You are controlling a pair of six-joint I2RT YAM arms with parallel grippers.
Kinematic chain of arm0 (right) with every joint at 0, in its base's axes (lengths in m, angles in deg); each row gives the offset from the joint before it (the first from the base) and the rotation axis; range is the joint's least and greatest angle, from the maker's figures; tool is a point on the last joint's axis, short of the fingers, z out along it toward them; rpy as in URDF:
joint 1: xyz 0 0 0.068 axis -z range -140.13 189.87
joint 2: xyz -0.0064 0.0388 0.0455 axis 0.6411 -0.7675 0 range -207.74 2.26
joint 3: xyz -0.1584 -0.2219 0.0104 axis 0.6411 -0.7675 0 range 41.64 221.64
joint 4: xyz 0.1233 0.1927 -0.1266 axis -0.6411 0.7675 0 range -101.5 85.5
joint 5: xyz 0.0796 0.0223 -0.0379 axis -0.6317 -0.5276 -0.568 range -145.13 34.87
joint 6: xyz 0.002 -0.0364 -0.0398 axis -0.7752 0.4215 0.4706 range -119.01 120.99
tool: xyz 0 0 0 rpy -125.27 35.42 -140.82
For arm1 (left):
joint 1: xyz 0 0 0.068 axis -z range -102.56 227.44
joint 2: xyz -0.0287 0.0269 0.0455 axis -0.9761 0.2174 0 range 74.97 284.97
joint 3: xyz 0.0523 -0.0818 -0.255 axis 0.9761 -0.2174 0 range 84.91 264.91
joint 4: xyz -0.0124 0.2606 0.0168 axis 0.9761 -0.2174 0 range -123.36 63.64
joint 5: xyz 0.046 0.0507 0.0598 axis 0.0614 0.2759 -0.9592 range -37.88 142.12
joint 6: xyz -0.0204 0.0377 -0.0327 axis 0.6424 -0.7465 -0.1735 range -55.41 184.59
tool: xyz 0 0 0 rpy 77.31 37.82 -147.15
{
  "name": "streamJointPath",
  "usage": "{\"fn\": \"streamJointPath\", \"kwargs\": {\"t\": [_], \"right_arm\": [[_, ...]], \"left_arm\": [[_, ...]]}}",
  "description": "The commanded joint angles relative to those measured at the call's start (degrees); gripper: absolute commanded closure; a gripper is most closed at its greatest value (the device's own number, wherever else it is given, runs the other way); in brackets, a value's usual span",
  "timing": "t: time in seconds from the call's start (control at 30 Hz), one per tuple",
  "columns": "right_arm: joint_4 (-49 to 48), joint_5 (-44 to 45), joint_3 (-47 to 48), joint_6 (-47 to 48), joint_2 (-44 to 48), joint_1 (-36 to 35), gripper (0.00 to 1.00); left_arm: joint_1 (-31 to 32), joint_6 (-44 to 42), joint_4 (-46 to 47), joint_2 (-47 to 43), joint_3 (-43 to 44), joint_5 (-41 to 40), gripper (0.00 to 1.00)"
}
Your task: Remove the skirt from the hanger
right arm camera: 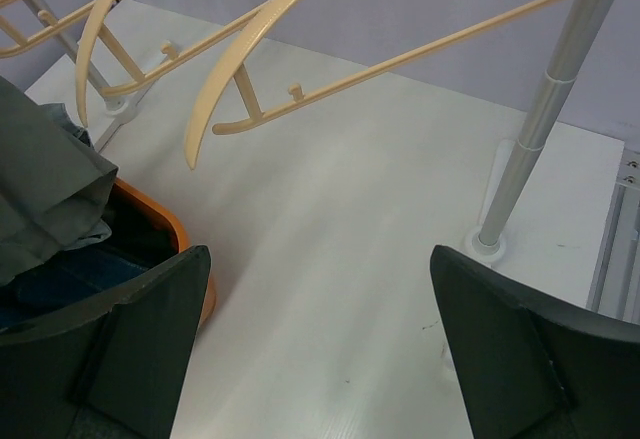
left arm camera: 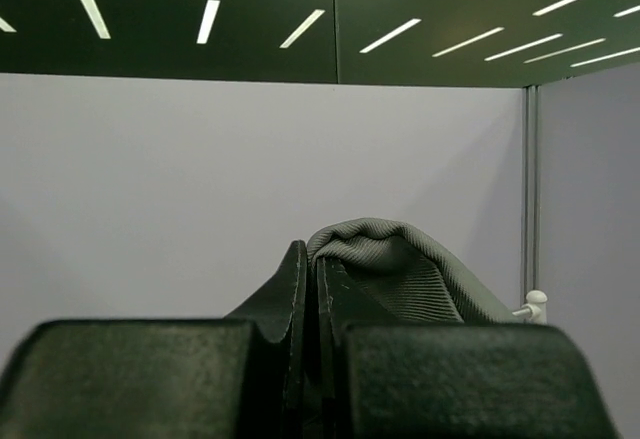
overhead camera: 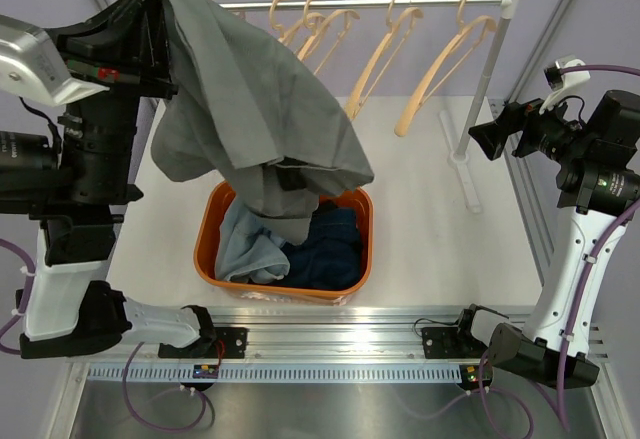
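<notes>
The left gripper (left arm camera: 311, 262) clenches the grey fabric skirt (overhead camera: 240, 99), apparently trailing into the orange plastic basket (overhead camera: 206, 231); right gripper (right arm camera: 320, 284) released.

The white table (overhead camera: 420, 229) carries an orange basket (overhead camera: 208, 241) and the foot of the clothes rack (overhead camera: 466, 181).

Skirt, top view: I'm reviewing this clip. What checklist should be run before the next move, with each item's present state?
1. Grip: the left tool is shut on a fold of the skirt. Ok.
2. Skirt off the hangers: those in view hang bare. Ok.
3. Snag at the rail: the cloth hides its left end. Cannot tell.
4. Drop spot: the skirt's lower end reaches into the basket. Ok.
5. Right tool: open, holding nothing, apart from the skirt. Ok.
</notes>
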Motion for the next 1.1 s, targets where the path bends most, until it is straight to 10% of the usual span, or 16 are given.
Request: {"fn": "streamJointPath", "kwargs": {"t": [0.0,0.53,1.07], "right_arm": [[-2.21,-1.78,0.59,-1.00,-0.05,0.39,0.01],[-1.33,-1.69,-0.63,0.67,0.83,0.39,0.01],[2.45,-6.79,-3.71,6.38,2.49,0.39,0.01]], "left_arm": [[-0.03,3.34,-0.35,-1.11,2.74,2.98,1.00],[-0.03,19.69,-22.06,-9.98,-20.87,-2.12,1.00],[-3.43,32.78,-20.58,-17.63,-58.04,4.73,1.00]]}}
